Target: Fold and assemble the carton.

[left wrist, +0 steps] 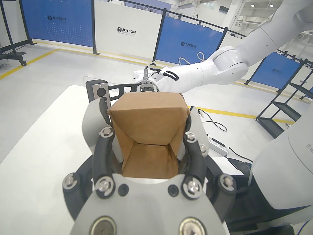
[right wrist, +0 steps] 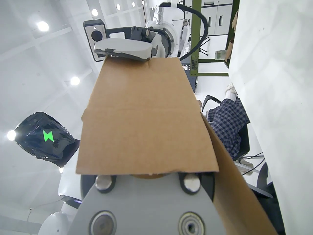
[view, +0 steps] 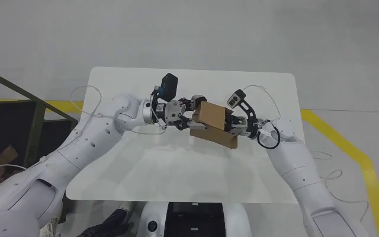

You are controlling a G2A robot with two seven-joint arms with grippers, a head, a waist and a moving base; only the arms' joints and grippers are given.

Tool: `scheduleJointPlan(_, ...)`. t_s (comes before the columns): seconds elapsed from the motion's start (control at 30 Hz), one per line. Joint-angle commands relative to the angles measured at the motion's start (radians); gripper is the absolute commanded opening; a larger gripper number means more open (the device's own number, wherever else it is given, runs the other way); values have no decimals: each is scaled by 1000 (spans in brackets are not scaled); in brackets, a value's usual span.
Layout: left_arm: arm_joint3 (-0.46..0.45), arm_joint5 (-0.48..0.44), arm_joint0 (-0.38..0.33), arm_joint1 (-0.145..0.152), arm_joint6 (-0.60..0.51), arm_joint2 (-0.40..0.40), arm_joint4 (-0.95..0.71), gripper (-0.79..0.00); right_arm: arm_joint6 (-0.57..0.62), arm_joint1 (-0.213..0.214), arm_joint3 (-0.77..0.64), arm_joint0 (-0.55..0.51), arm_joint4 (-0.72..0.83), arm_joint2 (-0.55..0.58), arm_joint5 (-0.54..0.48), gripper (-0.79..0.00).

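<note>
Two hands are meeting at the carton [view: 213, 121], which we are holding over the middle of the table [view: 148, 172]. Our left hand [view: 198, 114] is clamping its open left end from both sides. Cardboard is hiding our right hand [view: 237, 125], so we cannot tell its grip. We are judging the body squared; next, the loose flaps are needing folding inward.
</note>
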Motion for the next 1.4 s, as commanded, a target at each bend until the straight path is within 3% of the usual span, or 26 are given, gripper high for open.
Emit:
scheduleJointPlan(0.0,1,0,2,0,5,-2,3,-360,-9,2,-9,-5,-7,5,-12,-785)
scheduleJointPlan(0.47,2,0,13,-3,31,-12,16,-351,-65,26,-119,-75,-56,76,-117,-785)
scheduleJointPlan(0.77,-8,0,21,-4,47,-22,17,-354,-157,26,-131,-88,-86,87,-206,-785)
scheduleJointPlan(0.93,-7,0,25,-6,51,-23,12,-348,-147,26,-139,-90,-89,85,-251,-785)
scheduleJointPlan(1.37,-2,0,22,-16,48,-13,-2,-348,-148,21,-155,-75,-97,45,-272,-785)
